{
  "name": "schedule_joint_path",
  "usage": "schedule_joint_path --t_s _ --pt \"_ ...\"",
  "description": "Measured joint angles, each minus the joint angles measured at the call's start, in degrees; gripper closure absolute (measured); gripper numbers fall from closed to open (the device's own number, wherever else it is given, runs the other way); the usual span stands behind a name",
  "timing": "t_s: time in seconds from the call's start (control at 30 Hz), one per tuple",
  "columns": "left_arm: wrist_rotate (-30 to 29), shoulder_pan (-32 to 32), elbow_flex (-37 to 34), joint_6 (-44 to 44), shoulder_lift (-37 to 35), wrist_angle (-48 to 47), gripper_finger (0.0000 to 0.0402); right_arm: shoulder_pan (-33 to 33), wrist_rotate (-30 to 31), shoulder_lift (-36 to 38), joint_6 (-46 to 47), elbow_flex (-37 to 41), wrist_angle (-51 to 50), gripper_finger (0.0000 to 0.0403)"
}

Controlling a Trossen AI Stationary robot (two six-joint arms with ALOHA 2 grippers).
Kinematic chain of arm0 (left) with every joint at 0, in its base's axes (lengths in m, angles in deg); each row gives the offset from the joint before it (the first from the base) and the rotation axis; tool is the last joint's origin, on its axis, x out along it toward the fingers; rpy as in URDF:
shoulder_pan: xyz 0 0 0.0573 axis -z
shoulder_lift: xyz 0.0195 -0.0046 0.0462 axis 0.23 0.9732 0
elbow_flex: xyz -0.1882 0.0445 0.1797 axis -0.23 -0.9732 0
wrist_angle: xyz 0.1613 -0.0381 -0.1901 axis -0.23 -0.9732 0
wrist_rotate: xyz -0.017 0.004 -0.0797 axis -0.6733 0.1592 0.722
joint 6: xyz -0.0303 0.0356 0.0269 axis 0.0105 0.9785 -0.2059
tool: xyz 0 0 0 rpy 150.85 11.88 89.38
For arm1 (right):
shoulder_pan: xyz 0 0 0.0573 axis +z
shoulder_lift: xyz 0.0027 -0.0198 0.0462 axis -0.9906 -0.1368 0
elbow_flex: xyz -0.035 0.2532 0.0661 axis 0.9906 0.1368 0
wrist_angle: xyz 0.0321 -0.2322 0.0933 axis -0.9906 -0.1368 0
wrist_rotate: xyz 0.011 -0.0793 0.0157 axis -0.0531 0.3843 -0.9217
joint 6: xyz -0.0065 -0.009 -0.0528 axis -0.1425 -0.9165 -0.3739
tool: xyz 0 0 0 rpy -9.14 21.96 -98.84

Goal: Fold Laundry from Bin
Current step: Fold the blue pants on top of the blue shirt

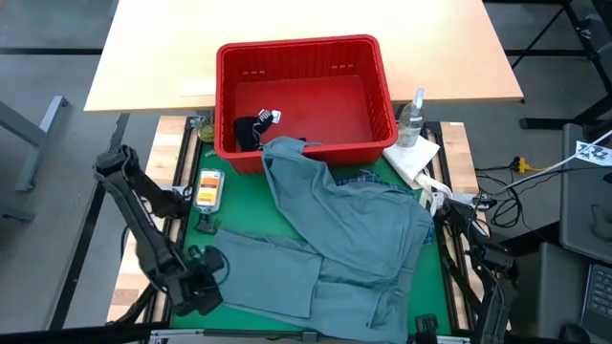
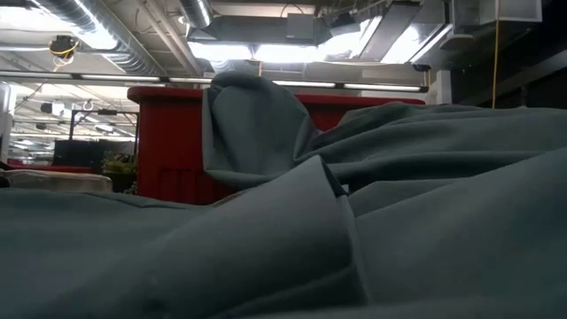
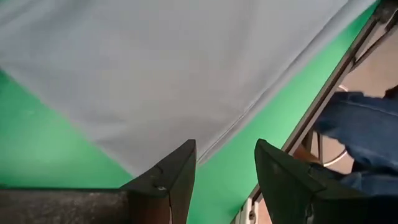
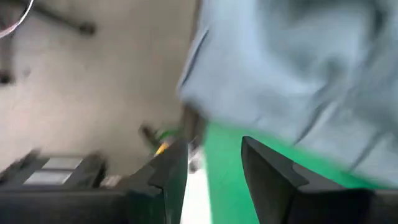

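We see the grey-blue garment (image 1: 354,229) spread on the green mat (image 1: 239,215), its top draped over the red bin (image 1: 304,55) rim. Our left gripper (image 3: 224,180), parted and empty, sits nearest its near-left corner; the right gripper (image 4: 214,171) is parted too

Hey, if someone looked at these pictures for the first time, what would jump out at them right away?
The big grey-blue garment sprawls over the green mat, one end draped over the front rim of the red bin. Inside the bin lies a dark navy piece. The left hand is open at the garment's near-left edge, holding nothing, and the right hand is open at its right side.
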Motion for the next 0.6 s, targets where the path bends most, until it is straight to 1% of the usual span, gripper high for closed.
schedule_joint_path --t_s 0.07,0.17,0.23,0.43,0.53,0.6 --pt "-1.9 1.5 0.0 -1.9 -1.8 -1.8 0.0243 -0.3 5.6 0.9 -1.1 0.0 -0.7 0.0251" --pt "-4.4 4.0 0.0 -2.7 -2.5 -2.4 0.0243 -1.1 13.9 1.5 -1.2 0.0 -1.1 0.0251" --pt "-5.0 5.3 0.0 -3.0 -2.3 -1.8 0.0243 -2.0 16.6 1.5 -1.4 0.0 -0.9 0.0251" --pt "-5.9 7.2 0.0 -3.2 -0.1 -0.1 0.0243 -5.8 17.4 1.5 -9.1 0.0 -0.8 0.0251" --pt "-6.0 7.3 0.0 -6.4 1.2 -0.9 0.0243 -8.0 17.3 1.5 -14.3 0.0 -0.6 0.0251" --pt "-6.1 7.3 0.0 -10.7 1.8 -2.8 0.0243 -9.6 16.1 1.5 -17.7 0.0 -0.2 0.0251"
